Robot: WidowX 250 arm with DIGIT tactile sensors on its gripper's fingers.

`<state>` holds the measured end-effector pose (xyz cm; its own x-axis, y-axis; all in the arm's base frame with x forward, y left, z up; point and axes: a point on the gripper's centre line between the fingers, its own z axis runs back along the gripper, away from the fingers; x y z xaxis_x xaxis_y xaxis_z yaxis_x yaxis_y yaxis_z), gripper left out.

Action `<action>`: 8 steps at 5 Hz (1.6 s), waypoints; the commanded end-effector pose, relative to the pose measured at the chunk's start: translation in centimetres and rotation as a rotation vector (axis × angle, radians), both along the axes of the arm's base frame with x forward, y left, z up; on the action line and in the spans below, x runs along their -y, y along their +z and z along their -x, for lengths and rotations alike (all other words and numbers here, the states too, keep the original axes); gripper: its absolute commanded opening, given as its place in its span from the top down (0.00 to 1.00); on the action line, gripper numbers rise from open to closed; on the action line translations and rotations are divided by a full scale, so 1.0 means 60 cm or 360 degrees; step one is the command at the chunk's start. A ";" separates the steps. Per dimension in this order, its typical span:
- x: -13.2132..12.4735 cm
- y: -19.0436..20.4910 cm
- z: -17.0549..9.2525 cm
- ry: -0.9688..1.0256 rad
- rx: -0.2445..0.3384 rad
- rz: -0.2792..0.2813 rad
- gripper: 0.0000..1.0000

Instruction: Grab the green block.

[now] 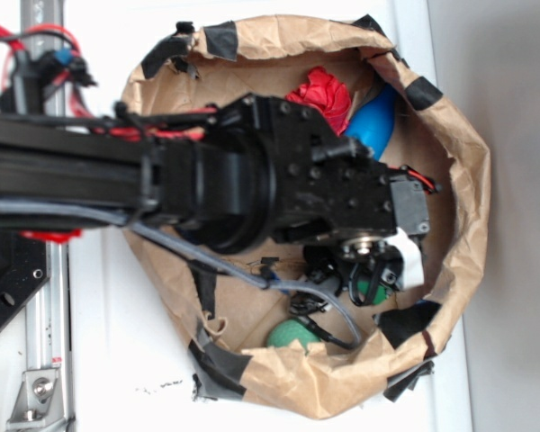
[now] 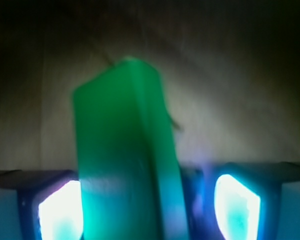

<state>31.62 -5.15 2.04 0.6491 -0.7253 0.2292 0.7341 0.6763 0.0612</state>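
Where the wrist view is filled at centre, the green block (image 2: 125, 155) is seen upright, bright-faced with a darker side | between the gripper (image 2: 150, 210) fingers | in the exterior view it is glimpsed lower right inside the paper bag (image 1: 468, 180).

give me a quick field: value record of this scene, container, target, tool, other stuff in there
container: brown paper bag, rim patched with black tape
target: green block, standing between the tool's fingers in the wrist view
tool: tool low inside the bag; fingers either side of the block, contact cannot be told
arm: black arm reaches over the bag from the left of the exterior view
other contents: red cloth, blue bottle, green ball
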 end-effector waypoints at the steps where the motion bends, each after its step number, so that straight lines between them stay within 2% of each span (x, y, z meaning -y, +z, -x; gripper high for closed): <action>1: 0.052 0.012 0.017 -0.0027 0.0111 -0.0042 1.00; 2: 0.040 0.099 0.038 0.0376 -0.0016 0.0054 1.00; 3: 0.028 0.168 0.046 0.0771 0.0020 0.0186 1.00; 4: 0.023 0.194 0.046 0.1021 -0.0014 0.0242 1.00; 5: 0.023 0.185 0.043 0.1079 -0.0055 0.0294 1.00; 6: 0.020 0.123 0.022 0.1121 -0.0172 0.0229 1.00; 7: 0.025 0.093 0.025 0.1112 -0.0139 0.0180 0.00; 8: 0.031 0.112 0.034 0.1103 -0.0122 0.0218 0.00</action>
<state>29.08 -4.95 6.70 0.9820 -0.0924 0.1645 0.1084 0.9899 -0.0915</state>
